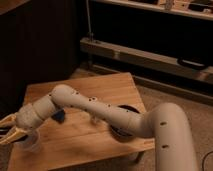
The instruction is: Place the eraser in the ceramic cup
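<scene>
My gripper (9, 131) is at the lower left of the camera view, at the table's front left corner. It hangs just above and to the left of a pale cup (30, 144) that stands upright near the table edge. The gripper's body partly covers the cup's rim. I cannot make out the eraser; it may be hidden in the gripper. The white arm (95, 107) stretches from the lower right across the table to that corner.
The wooden table (110, 87) also holds a small blue object (59, 118) under the arm, a small clear item (95, 120) and a black bowl (123, 131) near the front right. A dark shelf unit (150, 55) stands behind the table.
</scene>
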`<state>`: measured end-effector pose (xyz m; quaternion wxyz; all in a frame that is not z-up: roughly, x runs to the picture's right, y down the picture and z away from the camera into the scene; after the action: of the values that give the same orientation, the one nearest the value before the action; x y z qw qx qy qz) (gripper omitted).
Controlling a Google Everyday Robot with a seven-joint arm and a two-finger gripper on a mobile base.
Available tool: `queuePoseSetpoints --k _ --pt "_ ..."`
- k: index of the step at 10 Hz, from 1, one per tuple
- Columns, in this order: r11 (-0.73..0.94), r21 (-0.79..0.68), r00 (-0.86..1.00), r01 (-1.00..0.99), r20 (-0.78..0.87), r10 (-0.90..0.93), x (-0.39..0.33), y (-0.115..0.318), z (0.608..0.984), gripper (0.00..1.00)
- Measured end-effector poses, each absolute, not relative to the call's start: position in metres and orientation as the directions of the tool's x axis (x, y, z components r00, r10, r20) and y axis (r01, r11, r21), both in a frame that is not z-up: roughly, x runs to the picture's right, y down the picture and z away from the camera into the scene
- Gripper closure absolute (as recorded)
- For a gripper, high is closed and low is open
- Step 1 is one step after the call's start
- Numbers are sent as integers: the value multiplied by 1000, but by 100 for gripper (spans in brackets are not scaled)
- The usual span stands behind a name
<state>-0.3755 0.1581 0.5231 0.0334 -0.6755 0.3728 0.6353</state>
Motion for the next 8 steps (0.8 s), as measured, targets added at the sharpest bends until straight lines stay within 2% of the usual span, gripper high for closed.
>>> queuePoseSetpoints --k 8 --pt "-704 461 -91 -540 -863 -496 -372 170 559 100"
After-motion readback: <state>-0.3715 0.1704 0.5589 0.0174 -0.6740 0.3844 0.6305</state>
